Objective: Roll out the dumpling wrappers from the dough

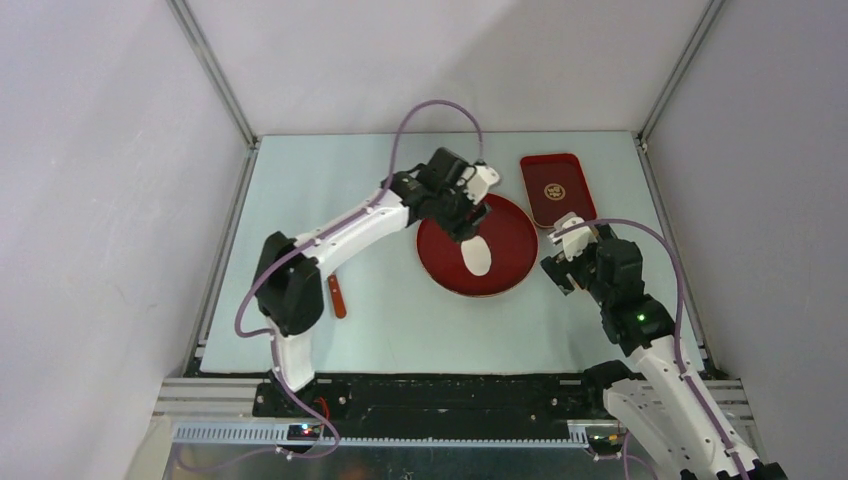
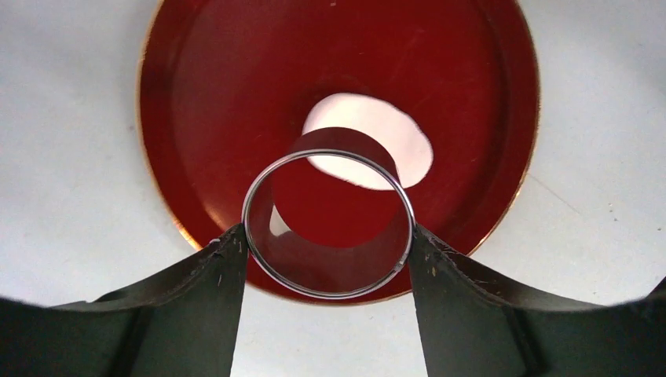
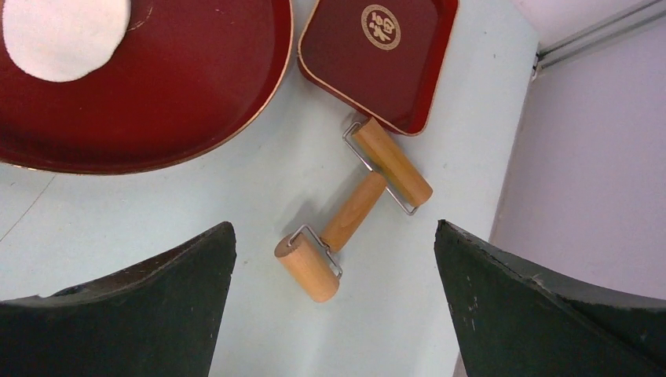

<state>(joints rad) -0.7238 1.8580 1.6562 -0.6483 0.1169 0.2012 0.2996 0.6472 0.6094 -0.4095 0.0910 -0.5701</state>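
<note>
The dough (image 1: 478, 257) is a flat white oval sheet lying on the round red plate (image 1: 510, 232). It also shows in the left wrist view (image 2: 385, 137) and at the top left of the right wrist view (image 3: 64, 35). My left gripper (image 1: 462, 212) is shut on a shiny metal ring cutter (image 2: 328, 225) and holds it above the plate, near the edge of the dough. My right gripper (image 1: 568, 252) is open and empty, right of the plate, above a wooden double-headed roller (image 3: 355, 207). No cut dumpling wrapper is in view.
A rectangular red tray (image 1: 556, 187) with a gold emblem lies at the back right, beside the roller. A small red-brown handle (image 1: 338, 297) lies on the table near the left arm. Metal frame posts and grey walls border the table.
</note>
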